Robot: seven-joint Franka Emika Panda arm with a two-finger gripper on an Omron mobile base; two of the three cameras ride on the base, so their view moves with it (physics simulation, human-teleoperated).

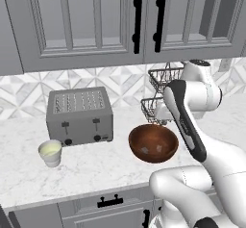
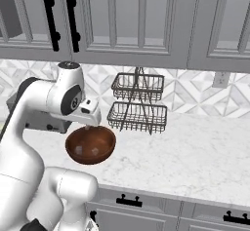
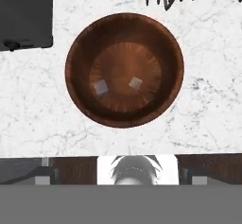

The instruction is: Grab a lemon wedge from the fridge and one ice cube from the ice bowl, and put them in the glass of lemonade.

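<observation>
White marble counter, round reddish-brown ice bowl holding two pale ice cubes, gripper above, jaws wide.

I see a white marble counter carrying the toaster far left, glass of lemonade near left, ice bowl center, wire basket rack far right.

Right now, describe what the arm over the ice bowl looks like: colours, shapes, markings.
The arm is built of glossy white, rounded segments with dark grey to black bands and covers at the joints. The wrist joint has a round dark grey disc on its side, and a small white block sits beyond it. No cables are visible, but the disc bears a small marking.
</observation>
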